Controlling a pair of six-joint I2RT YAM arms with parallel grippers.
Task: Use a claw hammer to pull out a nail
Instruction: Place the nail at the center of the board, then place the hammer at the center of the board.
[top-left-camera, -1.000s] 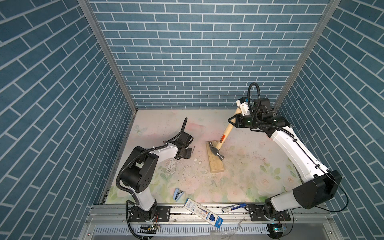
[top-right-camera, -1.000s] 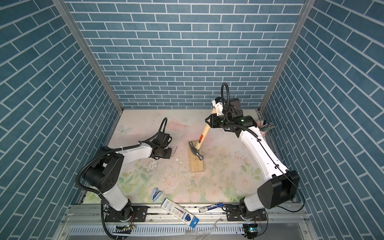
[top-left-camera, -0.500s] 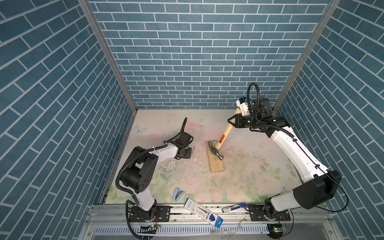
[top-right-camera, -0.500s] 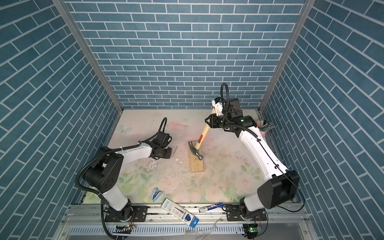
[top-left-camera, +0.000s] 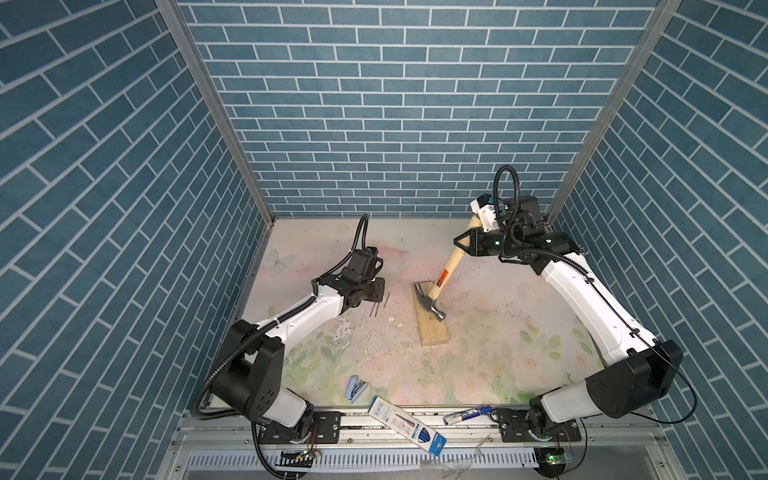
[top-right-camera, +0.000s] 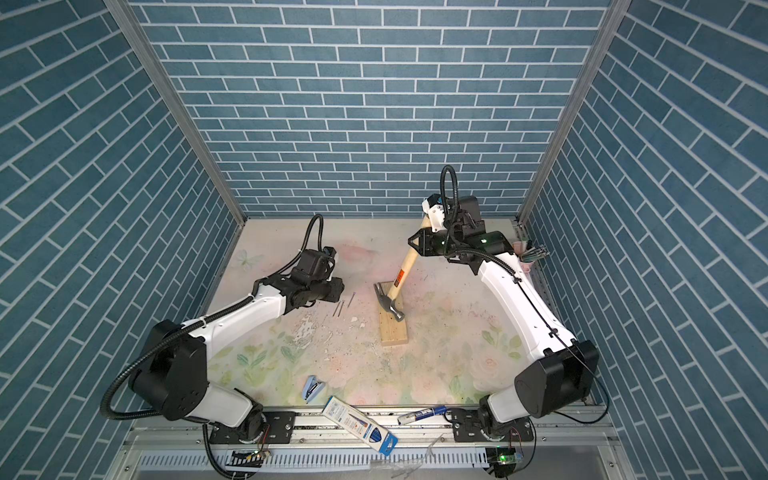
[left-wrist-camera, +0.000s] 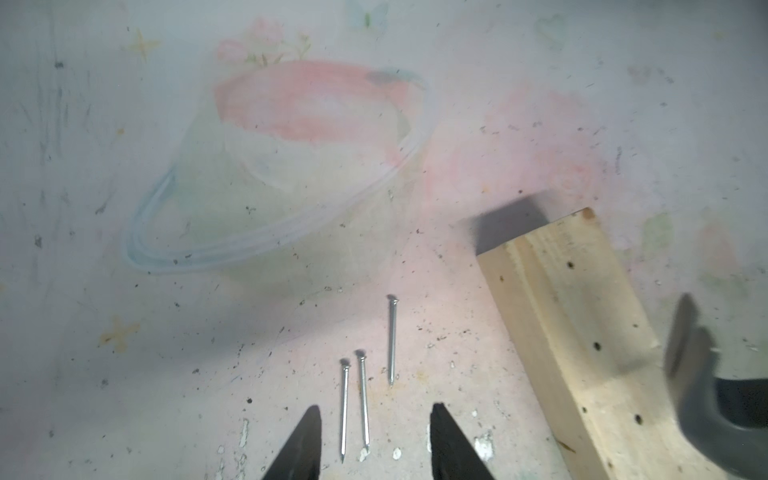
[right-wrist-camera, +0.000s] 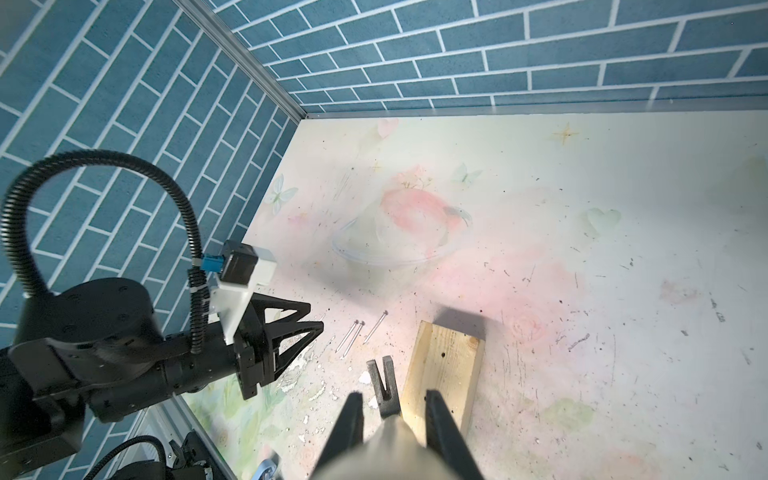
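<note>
Wood block (top-left-camera: 432, 332) edge sits under claw hammer (top-left-camera: 446, 270), clamped by right jaws; left jaws apart.

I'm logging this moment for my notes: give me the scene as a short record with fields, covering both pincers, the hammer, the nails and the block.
right pincer: shut on the claw hammer, gripping its wooden handle
claw hammer: tilted, steel head hanging above the wooden block
left pincer: open, holding nothing, low over the table
three nails: loose, lying flat on the table beside the wooden block, just ahead of the left pincer
wooden block: lying flat, several empty holes; no standing nail visible
</note>
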